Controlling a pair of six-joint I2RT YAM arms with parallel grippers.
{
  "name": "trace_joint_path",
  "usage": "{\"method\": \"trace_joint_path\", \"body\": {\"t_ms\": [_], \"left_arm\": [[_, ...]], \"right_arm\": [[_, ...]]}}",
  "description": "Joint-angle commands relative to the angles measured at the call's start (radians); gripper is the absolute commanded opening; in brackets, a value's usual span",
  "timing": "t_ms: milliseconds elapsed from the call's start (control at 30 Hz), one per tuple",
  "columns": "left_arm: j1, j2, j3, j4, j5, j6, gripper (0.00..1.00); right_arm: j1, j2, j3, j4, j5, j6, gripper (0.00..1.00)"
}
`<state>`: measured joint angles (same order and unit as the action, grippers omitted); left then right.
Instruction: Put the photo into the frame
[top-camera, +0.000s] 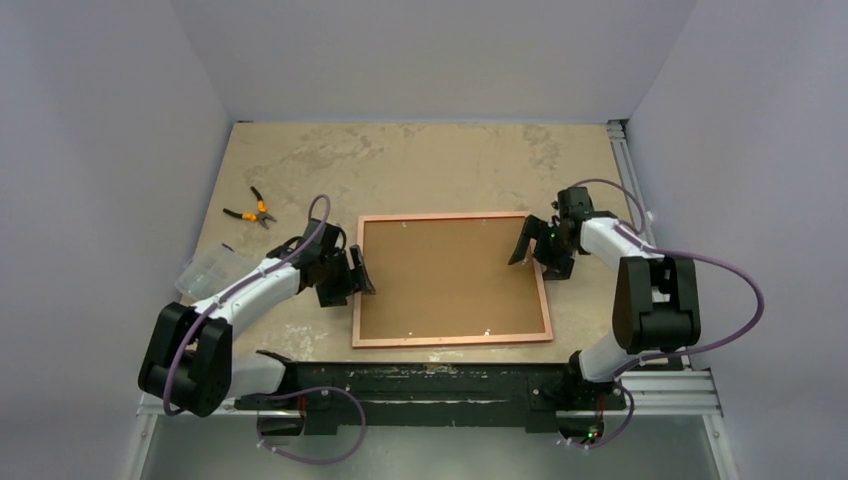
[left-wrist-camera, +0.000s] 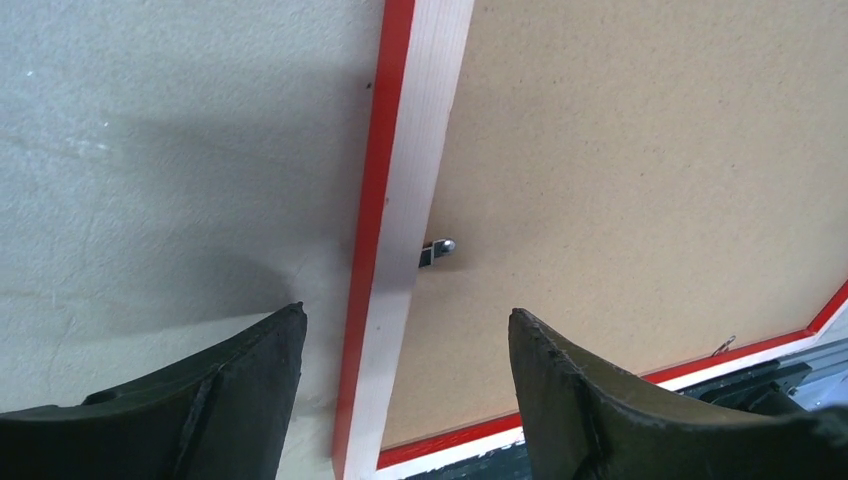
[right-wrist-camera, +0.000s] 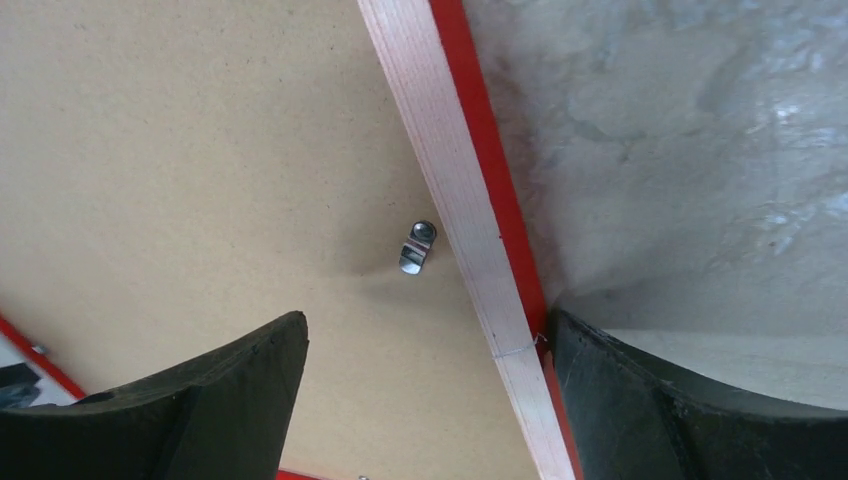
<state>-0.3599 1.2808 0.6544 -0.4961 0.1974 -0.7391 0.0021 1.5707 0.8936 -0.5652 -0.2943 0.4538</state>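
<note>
Frame sits face-down mid-table, backing board in it, photo nowhere in sight, left gripper and right gripper wide open, empty, astride its side rails: lift crooked and a jaw hooks a rail, skewing it.

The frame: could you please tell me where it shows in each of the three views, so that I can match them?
Top external: the frame lies back-up in the middle of the table.
Left wrist: its rail runs from top centre down to the bottom edge.
Right wrist: its rail slants from top centre to bottom right.
Shared landmark: the brown backing board inside the frame.
</note>
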Motion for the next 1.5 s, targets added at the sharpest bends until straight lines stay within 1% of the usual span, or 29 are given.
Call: {"method": "trace_joint_path", "body": {"t_ms": [0, 67, 267, 433, 533, 633, 733, 867, 1033, 1067, 1200, 1367, 1467], "left_arm": [[0.009, -0.032, 0.041, -0.068, -0.034, 0.027, 0.72], [0.009, -0.033, 0.047, -0.085, -0.051, 0.031, 0.72], [0.009, -0.011, 0.064, -0.103, -0.068, 0.047, 0.72], [0.009, 0.007, 0.062, -0.105, -0.075, 0.055, 0.71], [0.009, 0.012, 0.049, -0.093, -0.071, 0.052, 0.71], [0.009, 0.020, 0.041, -0.086, -0.067, 0.051, 0.70], [0.009, 0.026, 0.038, -0.081, -0.064, 0.050, 0.70], [0.009, 0.032, 0.039, -0.075, -0.059, 0.047, 0.70], [0.009, 0.037, 0.039, -0.074, -0.057, 0.046, 0.70], [0.009, 0.039, 0.039, -0.074, -0.057, 0.047, 0.70], [0.009, 0.033, 0.036, -0.076, -0.058, 0.047, 0.70], [0.009, 0.022, 0.039, -0.071, -0.054, 0.046, 0.70], [0.009, 0.025, 0.070, -0.088, -0.066, 0.052, 0.70]], "right_arm": [[0.083, 0.014, -0.004, 0.010, 0.076, -0.007, 0.86], [0.089, 0.004, -0.004, 0.009, 0.114, -0.007, 0.82], [0.091, 0.017, 0.044, -0.012, 0.266, -0.017, 0.80], [0.101, 0.059, 0.079, 0.004, 0.287, 0.000, 0.77], [0.109, 0.097, 0.094, 0.014, 0.291, 0.004, 0.72], [0.117, 0.119, 0.102, 0.006, 0.291, -0.005, 0.61], [0.121, 0.106, 0.092, 0.004, 0.291, -0.013, 0.50], [0.136, 0.089, 0.075, 0.001, 0.287, -0.025, 0.29], [0.144, 0.103, 0.083, -0.010, 0.290, -0.036, 0.06], [0.145, 0.103, 0.085, -0.010, 0.290, -0.036, 0.04], [0.147, 0.099, 0.098, -0.022, 0.278, -0.043, 0.00], [0.147, 0.047, 0.083, -0.002, 0.279, -0.042, 0.00], [0.146, 0.048, 0.098, -0.009, 0.237, -0.042, 0.00]]}}
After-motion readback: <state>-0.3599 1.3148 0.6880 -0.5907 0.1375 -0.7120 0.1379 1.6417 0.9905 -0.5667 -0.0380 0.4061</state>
